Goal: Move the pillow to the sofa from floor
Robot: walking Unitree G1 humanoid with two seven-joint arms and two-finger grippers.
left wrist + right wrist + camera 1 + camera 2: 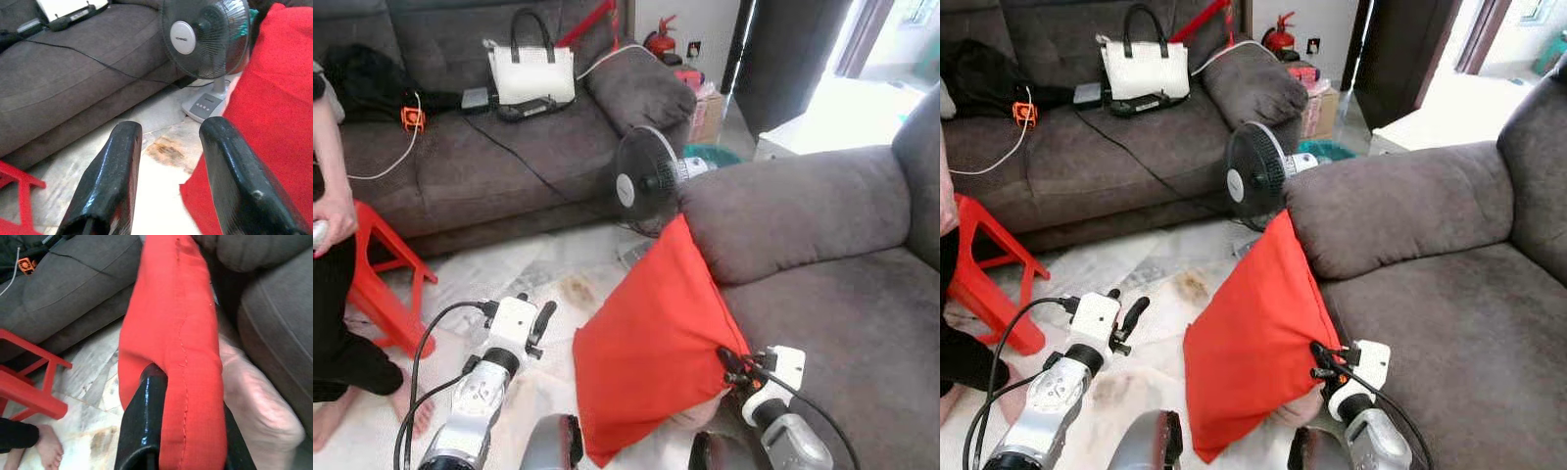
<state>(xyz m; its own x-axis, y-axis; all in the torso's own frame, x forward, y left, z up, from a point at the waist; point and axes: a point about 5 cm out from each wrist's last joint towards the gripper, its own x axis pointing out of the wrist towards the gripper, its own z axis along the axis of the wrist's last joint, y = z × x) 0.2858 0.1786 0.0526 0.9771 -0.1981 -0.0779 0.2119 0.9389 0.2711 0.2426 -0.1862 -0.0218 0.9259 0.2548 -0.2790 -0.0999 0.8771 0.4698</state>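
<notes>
Left to right. A person (331, 294) in black sat at the far left beside a red plastic stool (382, 274) on the pale marbled tile floor (499, 274). The left gripper (168, 176) hung above the floor with its two black fingers spread and nothing between them, near the pillow's left edge but apart from it.

The red cloth pillow (651, 343), soft and roughly square with a stitched seam, stood tilted on one corner. Its top corner leaned against the rounded armrest of the grey fabric sofa (822, 255) and its lower corner looked at or just above the floor.

The right gripper (186, 431) pinched the pillow's right edge, one finger on each side of the seam.

Judged progress: grasp made, pillow partly raised against the sofa front. Left to do: lift it over the seat edge and set it on the cushion. The fabric was limp and would likely sag from a one-edge hold.

A black pedestal fan (646, 181) stood just behind the pillow.
</notes>
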